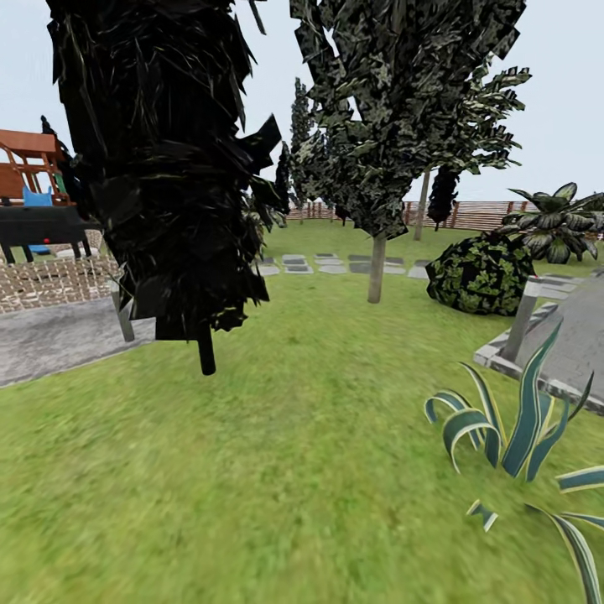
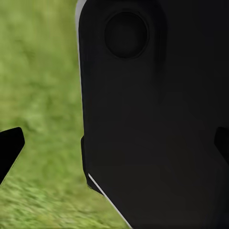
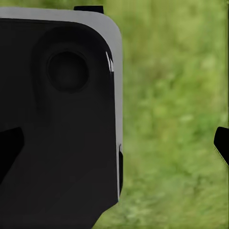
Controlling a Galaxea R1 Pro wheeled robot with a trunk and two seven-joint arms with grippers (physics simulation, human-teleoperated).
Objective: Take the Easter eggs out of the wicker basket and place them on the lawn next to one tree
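The lawn [image 1: 277, 470] is being crossed – the basket is probably being looked for, with a pale-trunked tree [image 1: 377, 268] standing ahead. Both claws look spread, with nothing being pinched.

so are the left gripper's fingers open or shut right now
Open: in the left wrist view the fingertips sit far apart at opposite edges, over lawn.
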